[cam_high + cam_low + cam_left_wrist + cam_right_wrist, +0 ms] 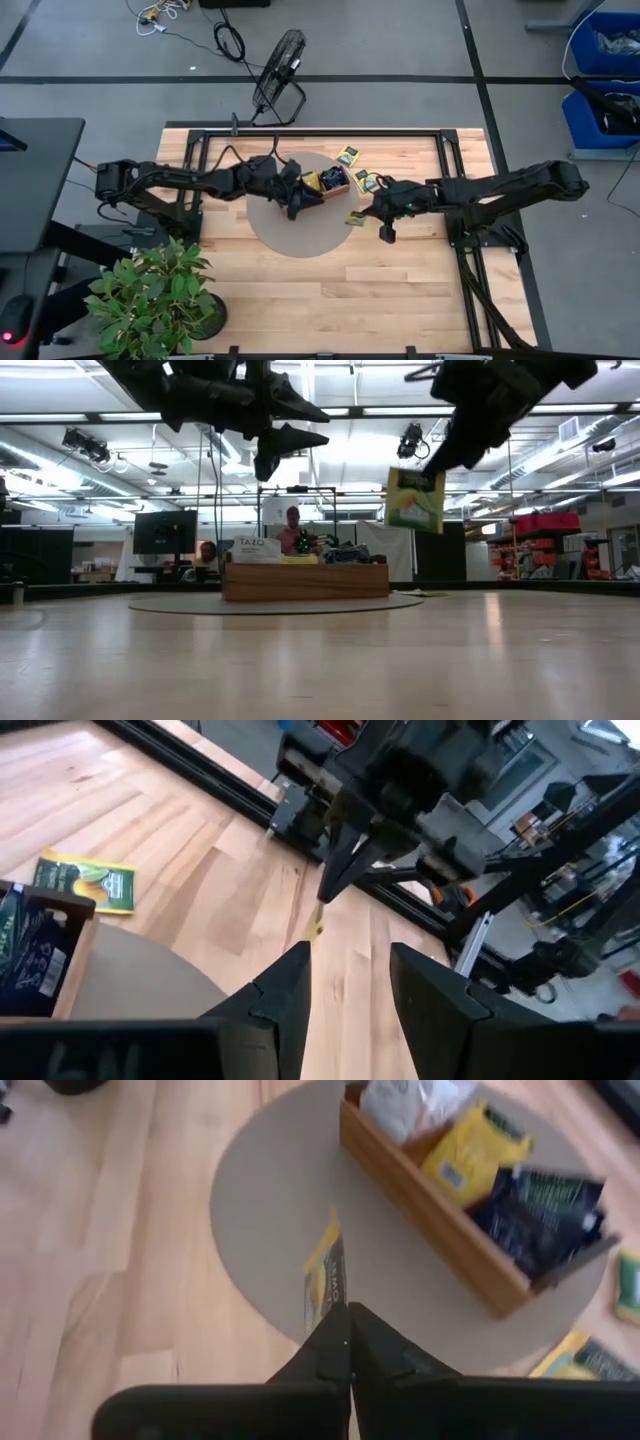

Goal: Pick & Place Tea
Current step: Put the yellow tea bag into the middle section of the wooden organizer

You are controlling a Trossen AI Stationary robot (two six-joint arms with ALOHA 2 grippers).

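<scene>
Right end effector (347, 1342) pinches a green-yellow tea packet (326, 1282) clear of the table; left end effector (350, 985) stands open, empty.

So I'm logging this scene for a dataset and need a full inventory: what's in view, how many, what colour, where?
Held tea packet: one, green-yellow, hanging in the air from the right pincer.
Loose tea packets: at least two, green-yellow, on the table beside the tray.
Wooden tray: one, brown, on the mat, holding white, yellow and dark packets.
Round mat: one, grey-beige, mid-table.
Plant: one, green, at the table edge.
Fan: one, black, on the floor.
Left pincer: open, above the mat.
Right pincer: shut on the packet.
</scene>
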